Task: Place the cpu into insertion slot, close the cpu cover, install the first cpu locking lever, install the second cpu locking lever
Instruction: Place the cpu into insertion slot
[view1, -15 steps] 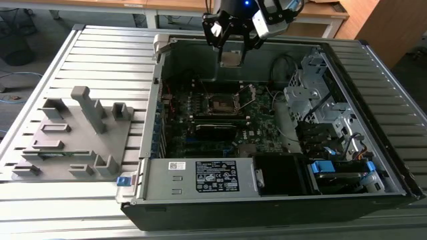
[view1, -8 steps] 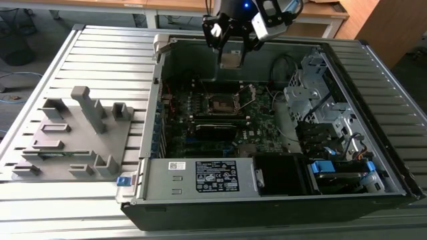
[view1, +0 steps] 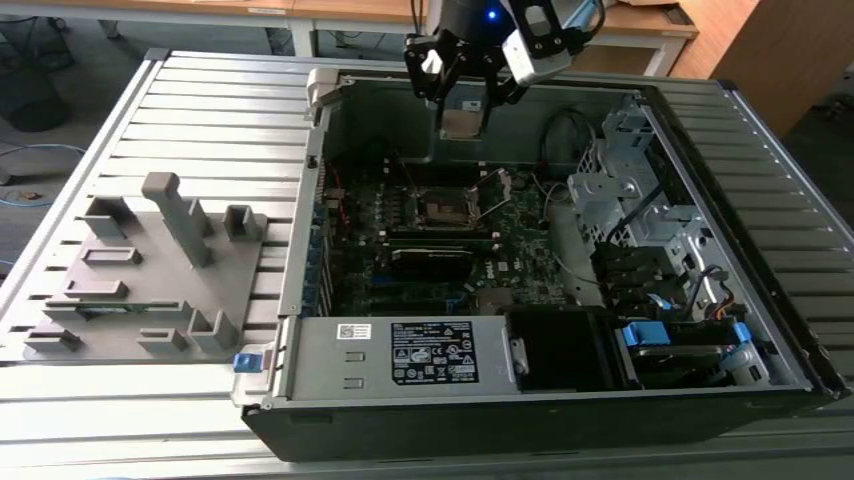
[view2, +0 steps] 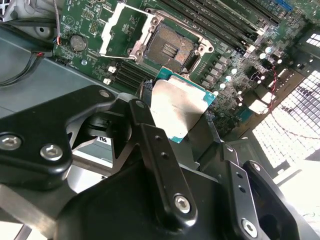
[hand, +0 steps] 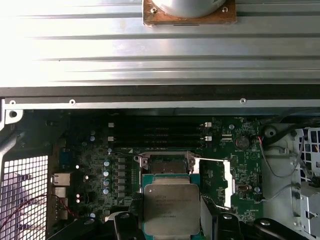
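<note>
My gripper (view1: 463, 98) hangs over the back of the open computer case, shut on the cpu (view1: 463, 122), a small square chip with a dull metal top. In the second wrist view the cpu (view2: 180, 107) sits between the dark fingers (view2: 150, 145), a short way above and beside the insertion slot (view2: 170, 47). The slot stands open and empty, its contact field showing. The cpu cover (view2: 120, 27), a thin silvery frame, is swung open to one side of the slot. In the first wrist view the cpu (hand: 171, 207) hides part of the slot (hand: 167, 164), with the cover (hand: 227, 180) beside it.
The motherboard (view1: 400, 265) lies on the case floor, with memory slots (hand: 157, 135) beside the socket. A power supply (view1: 414, 355) fills the near end and drive cages (view1: 627, 190) line the exterior view's right. A grey fixture plate (view1: 134, 270) rests on the slatted table at the left.
</note>
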